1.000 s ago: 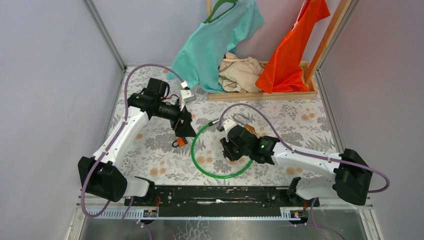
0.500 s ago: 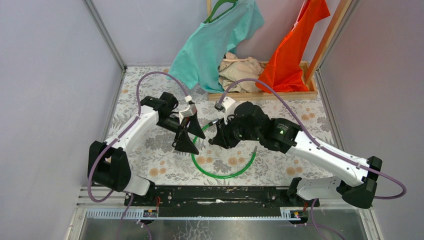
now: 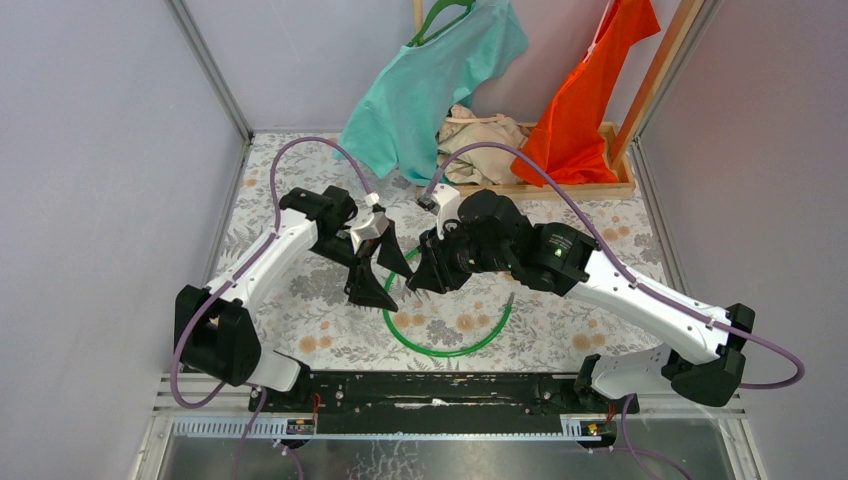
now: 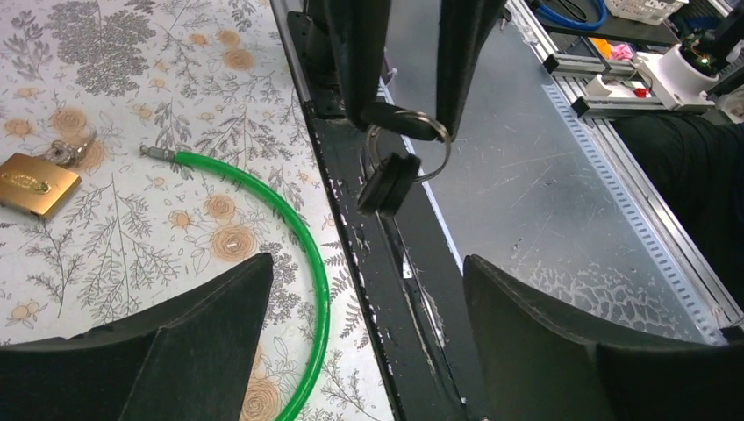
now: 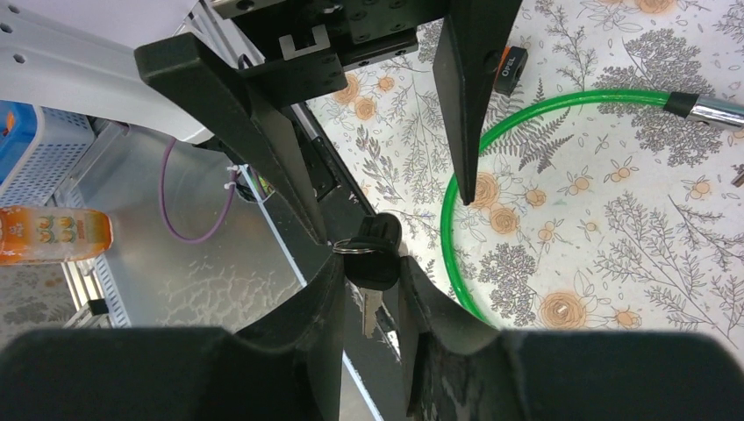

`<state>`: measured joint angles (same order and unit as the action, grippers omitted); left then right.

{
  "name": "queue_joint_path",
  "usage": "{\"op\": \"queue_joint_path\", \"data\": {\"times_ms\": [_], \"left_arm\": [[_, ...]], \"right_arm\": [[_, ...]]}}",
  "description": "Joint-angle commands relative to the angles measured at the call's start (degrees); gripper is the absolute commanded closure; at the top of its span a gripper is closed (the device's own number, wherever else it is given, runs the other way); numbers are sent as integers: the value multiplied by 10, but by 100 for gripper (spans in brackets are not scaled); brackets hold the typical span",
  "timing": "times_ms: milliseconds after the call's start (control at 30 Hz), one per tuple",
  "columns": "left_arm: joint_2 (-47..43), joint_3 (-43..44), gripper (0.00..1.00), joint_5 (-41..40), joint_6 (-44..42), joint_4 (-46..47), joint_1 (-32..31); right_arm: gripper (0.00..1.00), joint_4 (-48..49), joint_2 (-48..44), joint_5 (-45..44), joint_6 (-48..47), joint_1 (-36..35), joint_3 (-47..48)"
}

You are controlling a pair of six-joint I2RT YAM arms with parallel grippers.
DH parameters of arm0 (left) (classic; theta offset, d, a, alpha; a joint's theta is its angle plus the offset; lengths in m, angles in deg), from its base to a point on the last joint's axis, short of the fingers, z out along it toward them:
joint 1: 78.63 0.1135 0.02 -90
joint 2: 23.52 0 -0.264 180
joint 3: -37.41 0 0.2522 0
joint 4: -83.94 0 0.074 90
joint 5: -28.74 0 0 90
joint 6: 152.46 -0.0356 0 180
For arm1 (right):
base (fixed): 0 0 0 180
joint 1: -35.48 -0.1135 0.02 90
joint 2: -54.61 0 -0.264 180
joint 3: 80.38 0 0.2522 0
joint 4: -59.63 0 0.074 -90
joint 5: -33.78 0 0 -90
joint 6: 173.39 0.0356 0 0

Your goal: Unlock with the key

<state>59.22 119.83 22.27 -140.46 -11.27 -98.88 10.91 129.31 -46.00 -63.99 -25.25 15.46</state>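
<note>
On the floral surface (image 3: 600, 240) the green cable (image 3: 452, 348) lies looped, the left claw (image 3: 382, 272) spread wide and empty over its left side, facing the right claw (image 3: 420, 276), which pinches the key (image 5: 375, 253) by its black head in mid-air. The key's long axis runs along those fingers (image 5: 320, 307), blade pointing back toward the wrist and mostly hidden, a ring (image 4: 444, 149) dangling below. The brass padlock (image 4: 35, 182) lies flat near the cable's metal end (image 4: 156, 153), out of sight in the overhead view

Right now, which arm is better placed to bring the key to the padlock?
Right, probably. The right gripper is shut on the key; the left gripper is open and empty. The padlock lies on the table.
</note>
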Motion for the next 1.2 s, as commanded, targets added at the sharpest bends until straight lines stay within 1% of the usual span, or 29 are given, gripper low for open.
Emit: {"op": "queue_joint_path", "data": {"times_ms": [0,167,400,967,1033,1167], "left_arm": [[-14,13,18,25,-27,-19,-14],[-16,15,27,27,-26,-19,-17],[-20,20,43,27,-24,-19,-19],[-13,15,54,29,-32,-19,-24],[-13,15,57,28,-32,-19,-24],[-10,16,66,23,-32,-19,-24]], "right_arm": [[100,9,-1,13,15,-7,24],[100,9,0,4,20,-7,24],[100,5,3,-15,24,-12,22],[100,6,14,-56,46,-26,38],[100,7,13,-60,48,-27,39],[100,7,15,-62,50,-30,41]]}}
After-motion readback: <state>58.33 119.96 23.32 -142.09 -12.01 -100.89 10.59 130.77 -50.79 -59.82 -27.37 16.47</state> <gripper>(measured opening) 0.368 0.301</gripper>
